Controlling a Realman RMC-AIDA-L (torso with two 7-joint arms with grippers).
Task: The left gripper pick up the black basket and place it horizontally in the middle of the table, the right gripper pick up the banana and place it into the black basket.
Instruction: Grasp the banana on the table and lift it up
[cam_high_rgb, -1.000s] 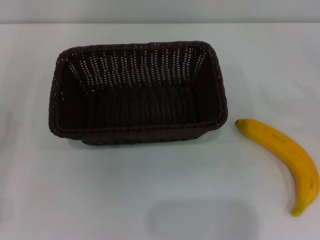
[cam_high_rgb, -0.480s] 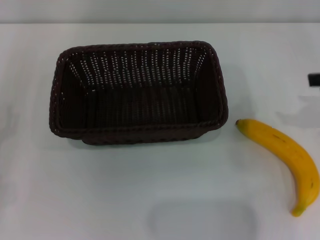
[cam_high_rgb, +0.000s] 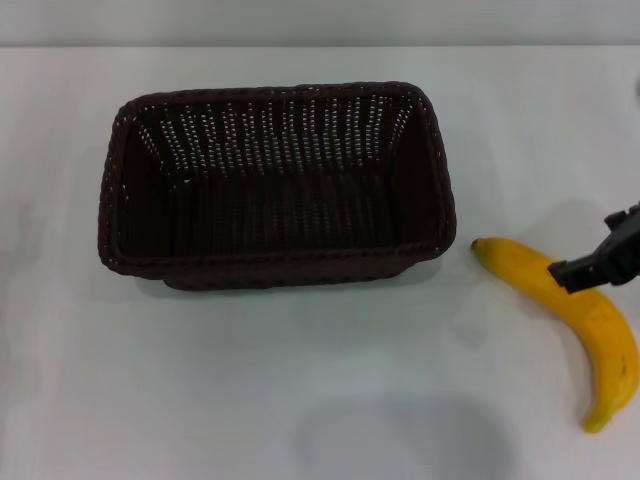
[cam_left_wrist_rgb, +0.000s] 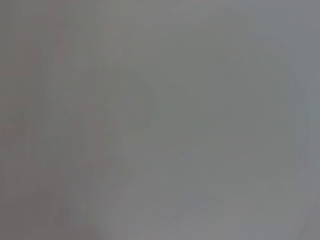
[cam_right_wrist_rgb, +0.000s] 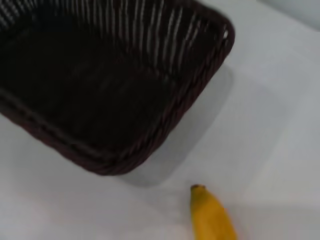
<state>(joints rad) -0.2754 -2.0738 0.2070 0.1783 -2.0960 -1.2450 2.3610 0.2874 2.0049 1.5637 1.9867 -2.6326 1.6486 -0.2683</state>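
The black basket (cam_high_rgb: 275, 185) lies lengthwise across the middle of the white table (cam_high_rgb: 300, 380), empty; it also shows in the right wrist view (cam_right_wrist_rgb: 100, 80). The yellow banana (cam_high_rgb: 590, 330) lies on the table to the basket's right, its tip also in the right wrist view (cam_right_wrist_rgb: 210, 215). My right gripper (cam_high_rgb: 590, 265) enters from the right edge, its black tip over the banana's upper half. The left gripper is out of the head view, and the left wrist view shows only a blank grey surface.
The table's far edge (cam_high_rgb: 320, 45) runs along the top of the head view. A faint shadow (cam_high_rgb: 400, 440) lies on the table in front of the basket.
My right gripper has come in from the right edge and moved down and left over the banana. The basket and banana have not moved.
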